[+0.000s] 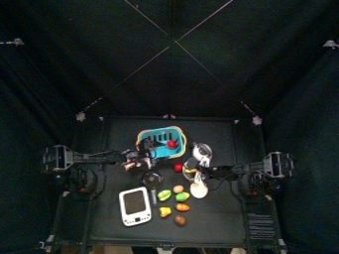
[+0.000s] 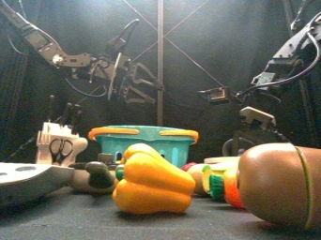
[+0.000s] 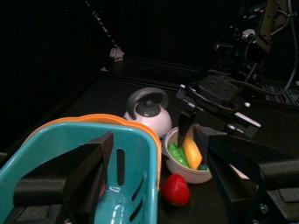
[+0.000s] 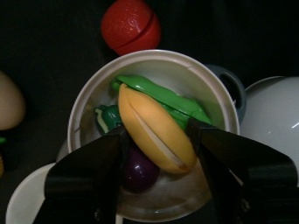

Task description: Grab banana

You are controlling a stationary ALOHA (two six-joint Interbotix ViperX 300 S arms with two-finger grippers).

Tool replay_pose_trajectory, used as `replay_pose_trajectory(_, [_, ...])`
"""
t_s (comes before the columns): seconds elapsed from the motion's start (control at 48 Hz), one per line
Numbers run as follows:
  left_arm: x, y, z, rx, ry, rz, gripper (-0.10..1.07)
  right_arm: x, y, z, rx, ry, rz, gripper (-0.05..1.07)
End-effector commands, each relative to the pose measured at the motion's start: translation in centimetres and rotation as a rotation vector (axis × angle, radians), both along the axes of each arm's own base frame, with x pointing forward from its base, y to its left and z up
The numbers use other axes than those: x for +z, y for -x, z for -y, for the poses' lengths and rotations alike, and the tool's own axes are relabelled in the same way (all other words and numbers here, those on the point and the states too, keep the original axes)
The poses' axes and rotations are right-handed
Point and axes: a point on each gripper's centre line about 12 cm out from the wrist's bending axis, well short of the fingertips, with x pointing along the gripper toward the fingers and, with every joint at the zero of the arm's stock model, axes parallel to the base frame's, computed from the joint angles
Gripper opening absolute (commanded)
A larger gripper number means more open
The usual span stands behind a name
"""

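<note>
The banana (image 4: 159,129), a smooth, glossy yellow wedge that tapers at both ends, lies slantwise in a shallow white bowl (image 4: 222,105) on top of a bright green leafy piece (image 4: 176,98) and a dark purple piece (image 4: 138,170). The bowl sits right of the counter's (image 1: 225,226) middle, with a round red fruit (image 4: 129,24) just beside it. The right hand (image 4: 159,156) hangs straight over the bowl, its two matte black jaws spread open on either side of the banana, not closed on it. The left hand (image 3: 176,194) is also open, poised above the rim of a teal basket (image 3: 100,150) with an orange edge, left of the bowl. A rounded white lidded pot (image 3: 149,108) stands just beyond the bowl.
</note>
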Motion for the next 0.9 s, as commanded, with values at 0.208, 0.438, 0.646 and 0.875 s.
replay_pose_trajectory(0.208, [0.8,-0.1,-0.2,0.005,-0.006,0.029,1.03,3.0,-0.5,-0.6,0.013,0.007,0.096,0.62])
replay_pose_trajectory(0.438, [0.8,-0.1,-0.2,0.005,-0.005,0.026,1.03,5.5,0.1,-0.5,0.009,0.021,0.171,0.61])
replay_pose_trajectory(0.646, [0.7,-0.2,-0.2,0.005,-0.004,0.024,1.03,6.4,0.4,-0.5,0.005,0.024,0.201,0.61])
replay_pose_trajectory(0.875, [0.6,-0.2,-0.1,0.002,-0.004,0.023,1.03,6.4,0.3,-0.5,0.005,0.022,0.203,0.61])
